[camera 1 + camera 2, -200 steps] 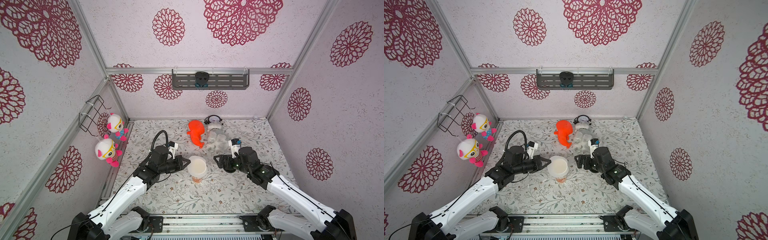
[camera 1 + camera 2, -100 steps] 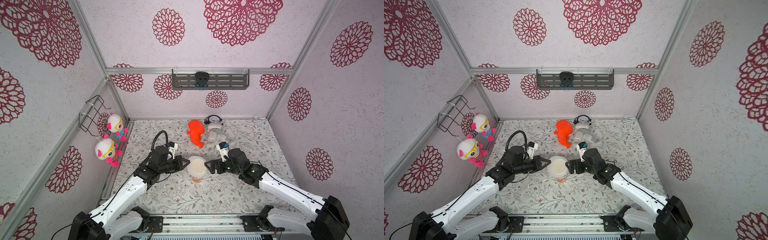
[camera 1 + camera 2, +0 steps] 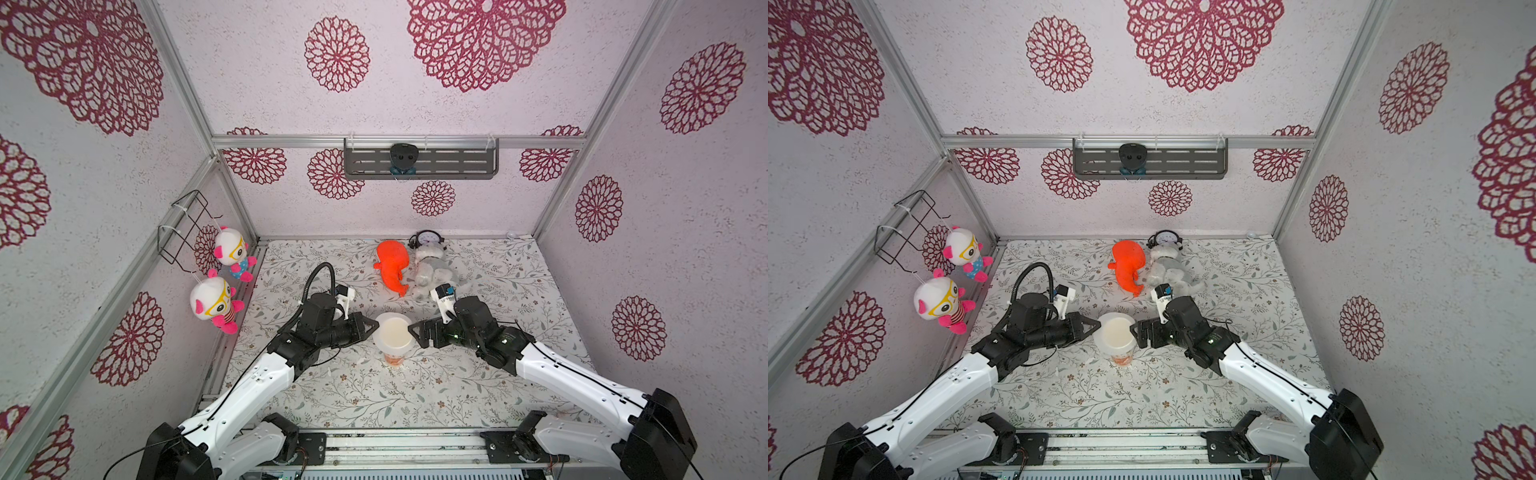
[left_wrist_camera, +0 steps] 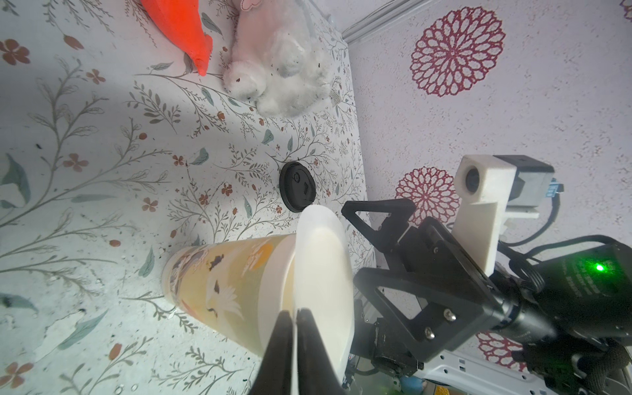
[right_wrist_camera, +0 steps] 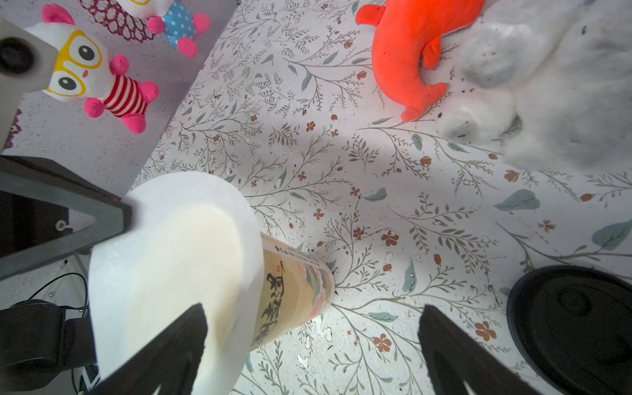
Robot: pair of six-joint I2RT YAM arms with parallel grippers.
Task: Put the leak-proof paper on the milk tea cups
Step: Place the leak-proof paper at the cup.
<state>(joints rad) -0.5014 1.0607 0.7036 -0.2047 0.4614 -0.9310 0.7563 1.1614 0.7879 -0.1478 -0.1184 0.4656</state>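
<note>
Mid-table, milk tea cup [image 3: 394, 359]: tall tapered paper, upright, long axis vertical, mouth up. Leak-proof paper [image 3: 393, 332], thin whitish round sheet, lies over its rim. L gripper [image 3: 373, 328] pinches sheet's left edge; R gripper [image 3: 416, 336] spread wide, just right. Far: orange plush [image 3: 391, 266], fluffy grey plush [image 3: 430, 272].

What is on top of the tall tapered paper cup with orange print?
A thin whitish half-see-through sheet lies across its mouth, overhanging the rim. The inside of the cup is covered; only a creamy tone shows through.
</note>
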